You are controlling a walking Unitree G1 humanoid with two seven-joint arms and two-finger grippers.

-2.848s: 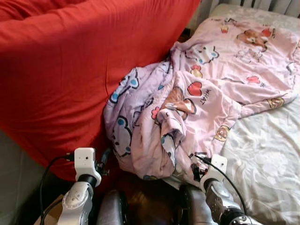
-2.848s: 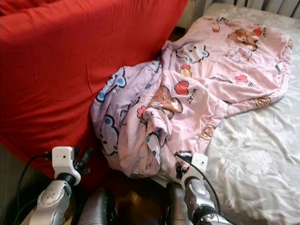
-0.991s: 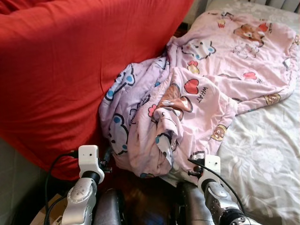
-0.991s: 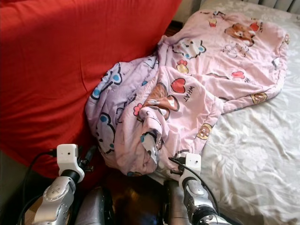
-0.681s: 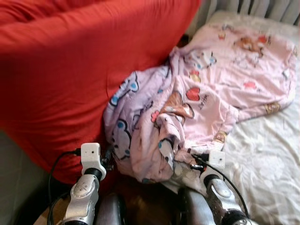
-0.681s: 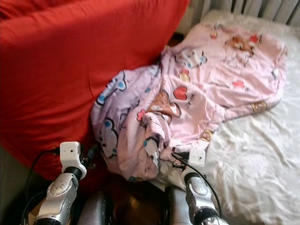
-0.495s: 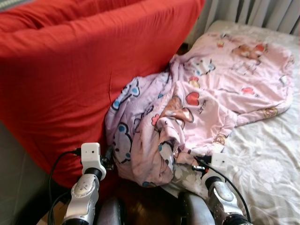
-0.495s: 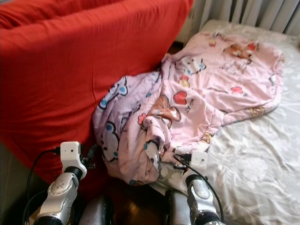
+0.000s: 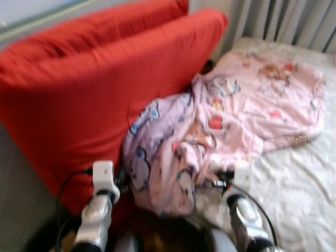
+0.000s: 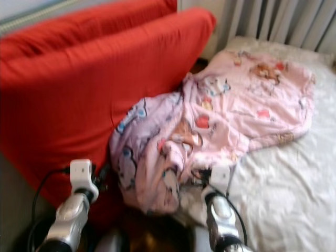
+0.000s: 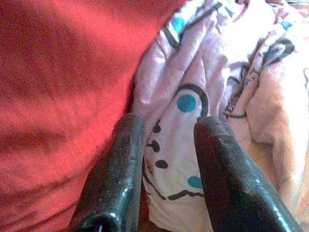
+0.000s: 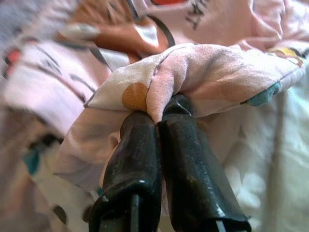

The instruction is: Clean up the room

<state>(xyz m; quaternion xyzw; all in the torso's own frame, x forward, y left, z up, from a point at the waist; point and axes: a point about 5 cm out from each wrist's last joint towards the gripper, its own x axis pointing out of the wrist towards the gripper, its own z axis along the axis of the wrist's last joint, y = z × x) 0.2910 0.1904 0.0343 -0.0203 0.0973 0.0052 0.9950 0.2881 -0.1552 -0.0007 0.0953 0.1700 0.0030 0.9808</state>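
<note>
- A pink blanket (image 9: 247, 105) lies on the bed (image 9: 299, 189). It is soft and thin, with cartoon animals, hearts and dots printed on it.
- One half of the blanket is spread flat over the bed. The other half is bunched up in a lumpy heap that hangs off the bed's edge, right against a big red cushion (image 9: 89, 94).
- The red cushion is fat and puffy, with small creases in its cloth. It leans up beside the bed.
- The bed has a white sheet with a faint leafy pattern.
- The right end effector (image 12: 161, 118) has its two black fingers (image 12: 140, 145) pressed together on a fold of the blanket. The cloth is pinched between the tips, and the very ends are in view.
- The left end effector (image 11: 166, 128) has its fingers spread apart, with nothing between them. It sits low, where the blanket heap meets the red cushion.
- Grey curtains (image 9: 283, 21) hang behind the bed and are cut off at the top.
- The head views are blurry, so the small pictures on the blanket are hard to make out there.
</note>
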